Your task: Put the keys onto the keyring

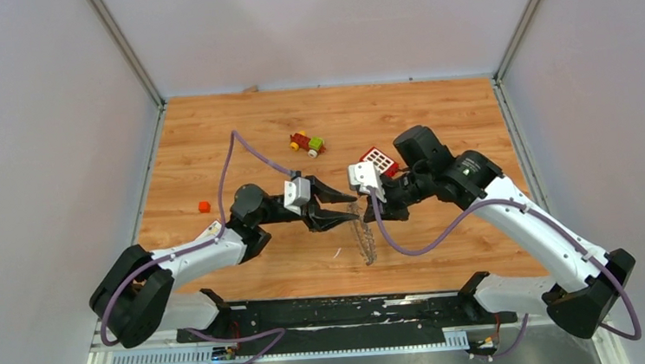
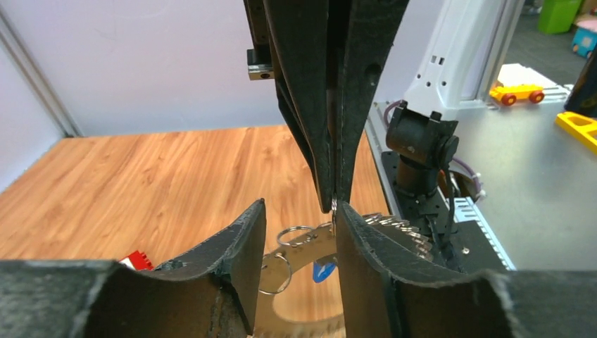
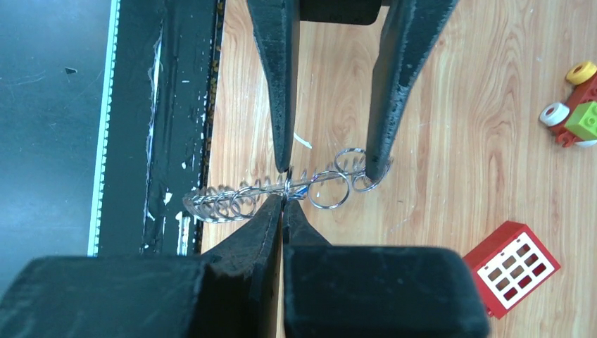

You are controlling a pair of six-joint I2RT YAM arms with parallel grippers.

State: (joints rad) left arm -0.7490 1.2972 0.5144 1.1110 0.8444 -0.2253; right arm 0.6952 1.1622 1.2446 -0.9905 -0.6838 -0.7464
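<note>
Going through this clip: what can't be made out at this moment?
1. The small dark key: found in no view; too small from the top, and fingers fill both wrist views.
2. The blue piece, left wrist view: partly behind the left fingers; whether it hangs on the keyring is unclear.
3. The keyring, top view: edge-on, only a thin blurred line.
4. The keyring's lower part, left wrist view: cut off by the bottom edge.

Wooden table (image 1: 436, 121) carries a red block (image 1: 378, 159), toy car (image 1: 307, 143), orange bit (image 1: 203, 206).

Left arm (image 1: 199, 254) and right arm (image 1: 527, 222) white-shelled, black-jointed; purple cables (image 1: 231, 167) loop along each; tapered black claw fingers (image 2: 239, 267)
</note>
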